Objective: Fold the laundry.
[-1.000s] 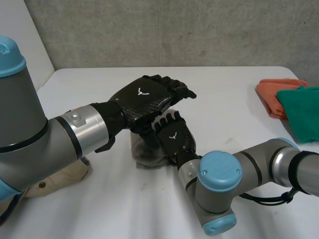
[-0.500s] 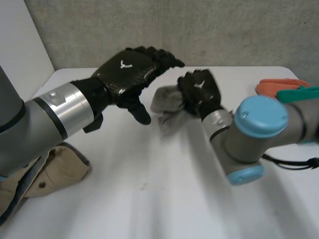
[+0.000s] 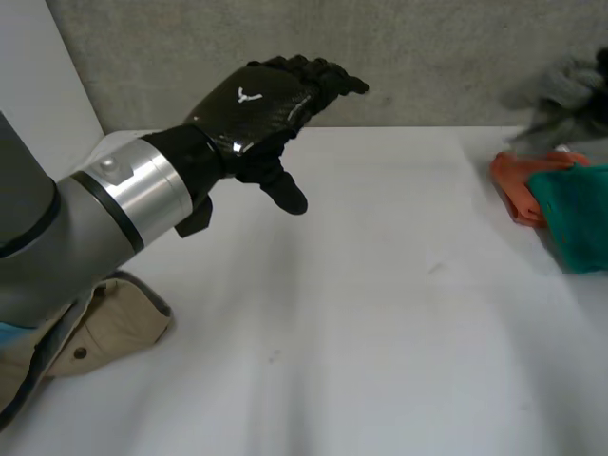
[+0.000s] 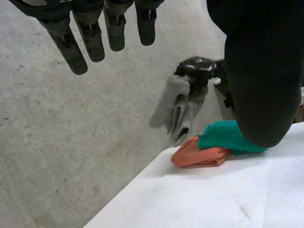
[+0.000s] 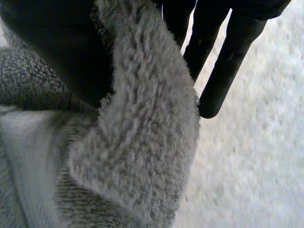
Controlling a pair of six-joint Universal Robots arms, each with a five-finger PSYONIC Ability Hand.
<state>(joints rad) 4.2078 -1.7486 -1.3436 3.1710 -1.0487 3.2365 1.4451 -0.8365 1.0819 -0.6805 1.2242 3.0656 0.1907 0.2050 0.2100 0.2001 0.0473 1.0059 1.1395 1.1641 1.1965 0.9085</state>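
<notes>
Your left hand point(image 3: 261, 104) hangs over the white table point(image 3: 380, 323) in the upper left of the head view, with its fingers straight and loosely spread and its thumb pointing down, holding nothing. Your right hand point(image 4: 197, 69) is up in the air in front of the grey concrete wall point(image 4: 57, 133). The left wrist view shows it clenched round a grey fuzzy knitted cloth point(image 4: 175, 108), which dangles from the fist. In the right wrist view that cloth is bunched against the palm, pinched between the thumb and the fingers point(image 5: 223, 61). The cloth hangs over an orange folded cloth point(image 3: 516, 185) at the right edge of the head view; you cannot tell whether its lower end touches it. A teal cloth point(image 3: 578, 218) lies partly on the orange one. A beige garment with a button point(image 3: 104, 328) lies at the lower left, beside your left arm.
</notes>
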